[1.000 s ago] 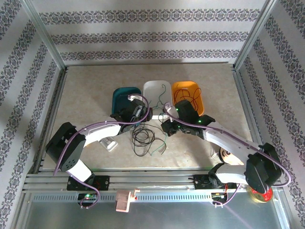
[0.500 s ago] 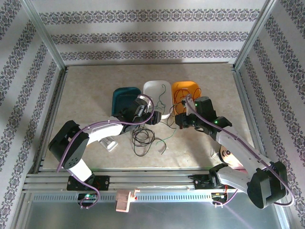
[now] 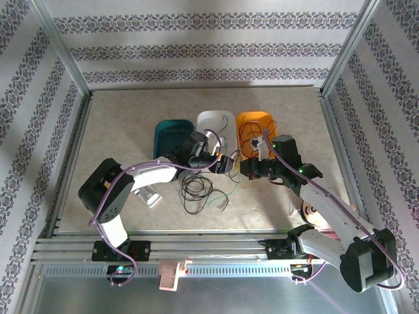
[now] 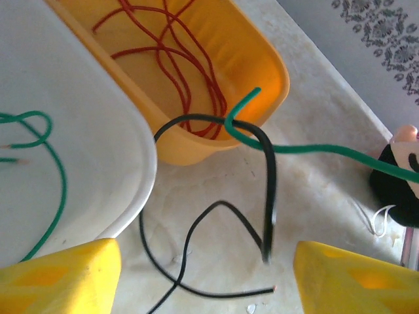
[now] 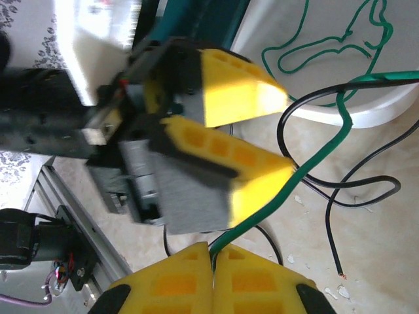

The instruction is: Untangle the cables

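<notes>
Top view: left gripper [image 3: 228, 165] and right gripper [image 3: 244, 169] tip to tip near centre of table [image 3: 118, 131], just in front of white tray [image 3: 211, 121] and orange tray [image 3: 267, 124]. Black cable [image 3: 194, 190] coiled on table, toward front edge.

Left wrist: yellow fingers [image 4: 65, 275] spread wide, gripping nothing. Black cable loop lies between them. Green cable [image 4: 327, 152] crosses it beyond tips. Red cables [image 4: 177, 52] lie in orange tray.

Right wrist: fingers [image 5: 262, 284] pressed together, green cable pinched between them, running up past left gripper's finger toward white tray.
</notes>
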`<state>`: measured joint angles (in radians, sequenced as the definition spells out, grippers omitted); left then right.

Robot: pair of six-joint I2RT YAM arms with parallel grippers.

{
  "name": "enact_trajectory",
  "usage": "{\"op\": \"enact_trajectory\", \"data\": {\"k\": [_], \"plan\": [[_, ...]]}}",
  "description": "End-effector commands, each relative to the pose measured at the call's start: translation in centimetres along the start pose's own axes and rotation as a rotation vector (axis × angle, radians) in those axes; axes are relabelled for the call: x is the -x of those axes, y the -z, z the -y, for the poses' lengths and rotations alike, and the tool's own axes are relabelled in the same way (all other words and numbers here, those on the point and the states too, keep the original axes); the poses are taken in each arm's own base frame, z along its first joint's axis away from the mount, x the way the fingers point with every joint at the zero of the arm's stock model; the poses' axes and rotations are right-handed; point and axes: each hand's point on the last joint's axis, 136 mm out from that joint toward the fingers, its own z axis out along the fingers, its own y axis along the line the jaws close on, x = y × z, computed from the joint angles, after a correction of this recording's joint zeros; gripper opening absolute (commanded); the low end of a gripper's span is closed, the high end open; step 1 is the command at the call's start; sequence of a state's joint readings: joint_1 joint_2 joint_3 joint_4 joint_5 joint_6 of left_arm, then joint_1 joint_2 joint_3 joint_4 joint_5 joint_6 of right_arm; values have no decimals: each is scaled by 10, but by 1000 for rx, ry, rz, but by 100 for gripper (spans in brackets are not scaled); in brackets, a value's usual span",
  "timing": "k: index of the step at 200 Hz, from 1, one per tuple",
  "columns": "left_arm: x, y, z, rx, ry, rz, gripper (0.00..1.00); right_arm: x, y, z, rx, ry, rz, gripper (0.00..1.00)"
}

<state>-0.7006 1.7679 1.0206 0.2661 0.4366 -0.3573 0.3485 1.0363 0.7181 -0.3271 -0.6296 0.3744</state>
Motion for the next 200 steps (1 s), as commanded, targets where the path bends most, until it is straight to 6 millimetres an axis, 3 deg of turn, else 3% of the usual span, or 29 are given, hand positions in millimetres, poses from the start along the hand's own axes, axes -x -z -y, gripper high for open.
{"op": "enact_trajectory", "data": {"k": [1,23,36,51,78,101,119,167,200], "plan": [[20,-12,27,-126,-51,32,64,-3,5,-3,19,-22,4,0],[22,-21,24,-120,-43,31,41,-3,6,-2,14,-25,10,0],[23,-24,21,-112,-32,36,17,-2,7,0,3,-26,16,0],[26,-23,16,-79,-15,51,0,1,10,8,-44,-29,36,0],[25,-11,7,-16,15,84,0,11,26,47,-262,-80,109,0],[17,4,3,11,54,108,0,16,54,88,-489,-158,185,0],[7,12,-2,35,79,113,0,20,75,108,-586,-219,245,0],[-14,27,-10,76,83,87,0,27,112,134,-716,-330,373,0],[-18,39,-12,89,64,75,0,13,128,154,-818,-427,389,0]]}}
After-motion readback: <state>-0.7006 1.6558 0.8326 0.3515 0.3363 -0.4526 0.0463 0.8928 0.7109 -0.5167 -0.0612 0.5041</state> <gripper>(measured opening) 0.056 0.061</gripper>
